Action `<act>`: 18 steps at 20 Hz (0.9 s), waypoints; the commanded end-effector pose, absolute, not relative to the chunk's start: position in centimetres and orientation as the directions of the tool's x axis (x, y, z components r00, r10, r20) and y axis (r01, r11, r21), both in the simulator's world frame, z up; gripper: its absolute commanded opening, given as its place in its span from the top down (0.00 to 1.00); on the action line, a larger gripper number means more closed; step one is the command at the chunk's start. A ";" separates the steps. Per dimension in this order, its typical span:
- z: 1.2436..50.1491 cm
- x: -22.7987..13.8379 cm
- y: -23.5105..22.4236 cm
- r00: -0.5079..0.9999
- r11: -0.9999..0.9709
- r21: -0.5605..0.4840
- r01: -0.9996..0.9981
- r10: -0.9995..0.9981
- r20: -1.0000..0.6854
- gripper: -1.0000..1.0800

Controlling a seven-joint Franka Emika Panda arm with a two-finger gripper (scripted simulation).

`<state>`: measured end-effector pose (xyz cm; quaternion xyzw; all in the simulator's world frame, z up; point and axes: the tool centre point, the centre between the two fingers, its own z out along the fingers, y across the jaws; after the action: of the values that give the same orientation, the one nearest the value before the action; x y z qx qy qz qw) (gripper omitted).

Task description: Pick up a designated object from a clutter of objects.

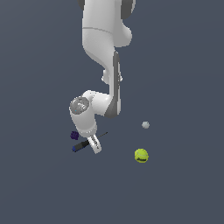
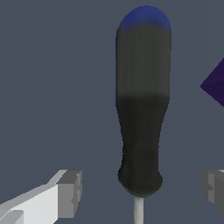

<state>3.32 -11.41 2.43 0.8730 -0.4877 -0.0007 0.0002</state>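
Pincer (image 2: 140,192) spread wide, holding nothing, straddling screwdriver (image 2: 142,105) where handle meets shaft.

Probably light and rigid; smooth rounded handle likely to roll or slip, so best gripped across the thick black waist, not the thin shaft. Black handle, blue cap at 12 o'clock in wrist view, pale slim shaft leaving at 6 o'clock. Lying flat on grey counter (image 1: 183,192) beneath the pincer, purple cube (image 1: 74,135) just beside at 3 o'clock. White ball (image 1: 145,125) and yellow-green ball (image 1: 141,155) well apart.
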 end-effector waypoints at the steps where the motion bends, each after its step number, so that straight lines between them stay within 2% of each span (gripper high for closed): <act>1: 1.7 3.4 -11.4 0.524 -0.524 0.000 -0.852 -0.852 0.000 0.04; 4: 1.5 3.4 -11.4 0.524 -0.524 0.000 -0.852 -0.852 0.000 0.04; 5: 1.5 3.4 -11.4 0.524 -0.524 0.000 -0.852 -0.852 0.000 1.00; 18: 1.7 3.4 -11.4 0.524 -0.524 0.000 -0.852 -0.852 0.000 1.00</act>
<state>3.37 -11.42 1.59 0.8728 -0.4880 -0.0004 0.0000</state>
